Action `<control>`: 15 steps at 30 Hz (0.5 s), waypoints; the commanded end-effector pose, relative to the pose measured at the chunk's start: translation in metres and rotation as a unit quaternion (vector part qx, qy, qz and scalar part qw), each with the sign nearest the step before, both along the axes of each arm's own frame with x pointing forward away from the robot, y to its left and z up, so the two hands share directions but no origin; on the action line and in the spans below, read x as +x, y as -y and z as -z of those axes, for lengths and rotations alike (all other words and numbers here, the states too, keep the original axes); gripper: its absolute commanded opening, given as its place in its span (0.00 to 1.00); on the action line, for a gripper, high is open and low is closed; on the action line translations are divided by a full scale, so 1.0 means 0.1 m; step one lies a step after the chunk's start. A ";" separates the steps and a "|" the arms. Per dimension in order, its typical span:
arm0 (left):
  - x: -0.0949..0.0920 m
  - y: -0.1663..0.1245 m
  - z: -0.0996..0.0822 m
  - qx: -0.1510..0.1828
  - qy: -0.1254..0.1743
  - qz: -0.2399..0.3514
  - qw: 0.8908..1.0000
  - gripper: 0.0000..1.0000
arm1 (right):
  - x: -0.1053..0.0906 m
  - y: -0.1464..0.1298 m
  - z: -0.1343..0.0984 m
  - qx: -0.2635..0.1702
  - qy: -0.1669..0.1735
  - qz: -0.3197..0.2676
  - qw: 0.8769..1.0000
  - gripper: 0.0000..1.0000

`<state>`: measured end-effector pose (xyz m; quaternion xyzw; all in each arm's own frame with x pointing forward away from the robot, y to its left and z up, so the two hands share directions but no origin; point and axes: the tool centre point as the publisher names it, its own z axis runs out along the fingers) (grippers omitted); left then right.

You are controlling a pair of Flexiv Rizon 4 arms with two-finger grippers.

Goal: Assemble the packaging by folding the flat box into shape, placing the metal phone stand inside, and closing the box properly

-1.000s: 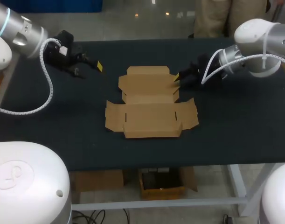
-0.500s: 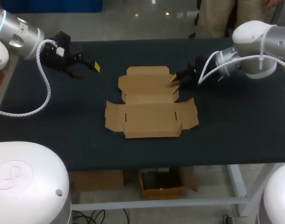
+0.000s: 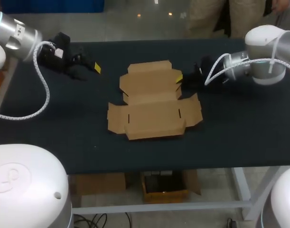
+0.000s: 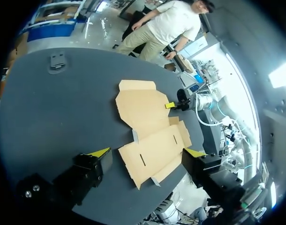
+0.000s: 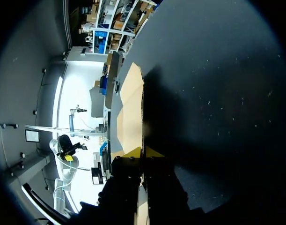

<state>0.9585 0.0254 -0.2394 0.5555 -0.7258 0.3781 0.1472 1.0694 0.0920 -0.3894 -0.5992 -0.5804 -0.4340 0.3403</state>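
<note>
**Tech A:** Ref. item is the flat box [image 3: 152, 102]. What do we log, largest first?

**Tech B:** The table [image 3: 239, 128]: dark top, w/ the box lying on it near ctr. Our left arm [image 3: 14, 33] comes in off the box's far-left corner, well apart from it. Our right arm [image 3: 268, 54] comes in on the box's right, level w/ its far panel.

**Tech A:** Box condition?

**Tech B:** Brown cardboard, unfolded, w/ flaps spread to all sides. It is not yet formed into shape.

**Tech A:** End effectors?

**Tech B:** The right gripper [image 3: 179, 77] is at the right edge of the box's far panel. In the right wrist view we see its two yellow tips almost together, w/ the cardboard edge pinched between them, one tip per face. The left gripper [image 4: 146, 152] is off the box's far-left corner, apart from the cardboard. Its fingers are spread wide and hold nothing. In the left wrist view the box lies ahead of it.

**Tech A:** Smaller items?

**Tech B:** One grey metal piece [image 4: 56, 61], seen in the left wrist view only. It lies flat on the table, well apart from the box, beyond the box's far-left corner. We cannot confirm whether it is the phone stand, as it is too small to tell.
</note>
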 end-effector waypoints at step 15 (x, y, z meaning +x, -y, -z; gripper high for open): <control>0.11 -0.02 0.09 -0.016 0.052 -0.011 0.998 1.00 | -0.07 0.07 -0.34 0.060 0.071 -0.001 0.996 0.00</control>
